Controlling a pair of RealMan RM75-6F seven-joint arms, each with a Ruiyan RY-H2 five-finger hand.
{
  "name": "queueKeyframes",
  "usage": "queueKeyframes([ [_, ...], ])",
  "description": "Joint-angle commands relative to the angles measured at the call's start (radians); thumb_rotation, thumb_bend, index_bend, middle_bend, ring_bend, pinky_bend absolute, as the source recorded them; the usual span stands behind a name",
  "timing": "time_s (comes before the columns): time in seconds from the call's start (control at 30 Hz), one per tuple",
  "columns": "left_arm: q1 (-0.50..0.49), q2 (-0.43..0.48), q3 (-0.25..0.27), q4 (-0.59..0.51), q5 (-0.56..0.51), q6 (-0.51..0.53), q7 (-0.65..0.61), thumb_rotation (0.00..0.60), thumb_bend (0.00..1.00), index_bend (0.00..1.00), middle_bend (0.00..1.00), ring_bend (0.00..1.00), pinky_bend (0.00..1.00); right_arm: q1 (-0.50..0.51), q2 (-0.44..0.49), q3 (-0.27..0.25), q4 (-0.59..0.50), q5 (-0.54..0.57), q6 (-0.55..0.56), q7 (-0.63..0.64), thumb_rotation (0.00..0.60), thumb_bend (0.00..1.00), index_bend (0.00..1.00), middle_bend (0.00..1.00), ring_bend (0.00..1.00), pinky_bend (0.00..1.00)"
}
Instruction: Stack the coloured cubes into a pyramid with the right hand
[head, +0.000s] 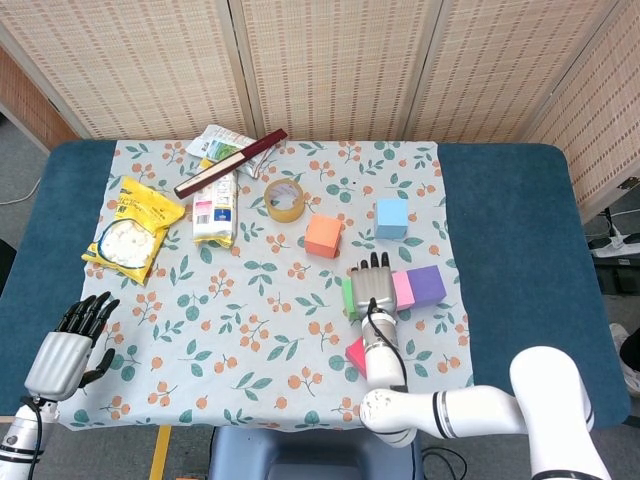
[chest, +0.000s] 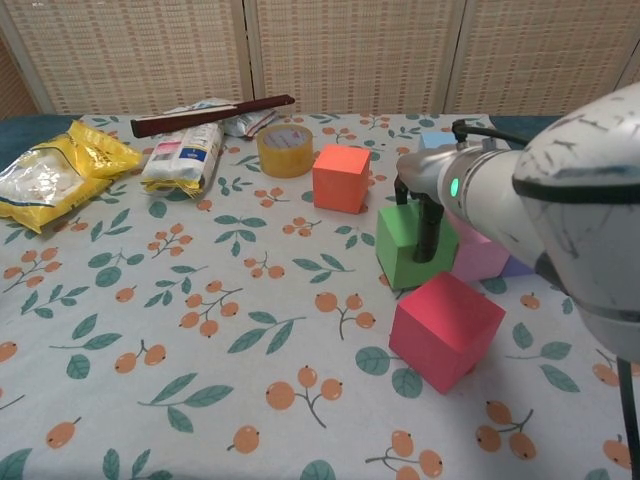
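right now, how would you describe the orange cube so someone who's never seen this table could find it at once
Start at the floral tablecloth and find the roll of yellow tape near its far middle. The orange cube sits just to the near right of that roll, standing alone and apart from the green, pink and purple row by the right hand. It is the only orange block, with the light blue cube off to its right.

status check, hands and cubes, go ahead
Right hand on green cube, beside pink cube. Left hand open, idle. Red cube close in front; orange cube free.
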Motion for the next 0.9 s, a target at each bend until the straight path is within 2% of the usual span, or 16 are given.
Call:
queueKeyframes([
  [0.03,0.000,0.000,0.000,0.000,0.000,0.000,0.001,0.600,0.44,0.00,0.00,0.00,0.14,-0.002,0.006,0.005,-0.005,0.019,-0.003,-0.009,0.600,0.19,0.34,0.07,0.00,0.05],
  [0.5,0.001,0.001,-0.002,-0.002,-0.004,0.000,0.000,0.600,0.44,0.00,0.00,0.00,0.14,-0.004,0.044,0.015,-0.037,0.074,-0.034,-0.025,0.600,0.19,0.02,0.00,0.00,0.02],
  [0.73,0.001,0.003,-0.003,-0.002,-0.005,0.002,-0.003,0.600,0.44,0.00,0.00,0.00,0.14,-0.013,0.103,0.002,-0.104,0.104,-0.040,-0.043,0.600,0.19,0.00,0.00,0.00,0.00],
  [0.9,0.001,0.003,-0.003,-0.003,-0.006,0.001,-0.003,0.600,0.44,0.00,0.00,0.00,0.14,-0.041,0.174,-0.024,-0.204,0.061,-0.054,-0.013,0.600,0.19,0.00,0.00,0.00,0.00],
])
